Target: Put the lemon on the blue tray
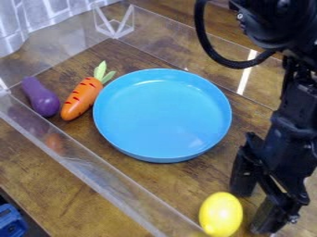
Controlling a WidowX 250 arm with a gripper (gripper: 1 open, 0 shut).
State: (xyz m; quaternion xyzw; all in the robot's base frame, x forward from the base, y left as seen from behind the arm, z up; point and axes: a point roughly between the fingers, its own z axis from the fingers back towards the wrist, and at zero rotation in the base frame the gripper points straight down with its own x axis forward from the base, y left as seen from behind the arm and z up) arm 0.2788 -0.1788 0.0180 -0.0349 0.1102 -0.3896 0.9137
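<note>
The gripper (270,192) hangs open, pointing down, just at three o'clock of the lemon (221,214). The blue tray (162,114) sits at eleven o'clock from the lemon, holding nothing.

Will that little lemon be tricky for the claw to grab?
Probably a bit. The lemon looks glossy and smooth, so it may slip between the fingers. Its egg shape suggests it would roll if nudged. It seems a small toy, likely light and stiff. The gripper stands open beside it.
</note>
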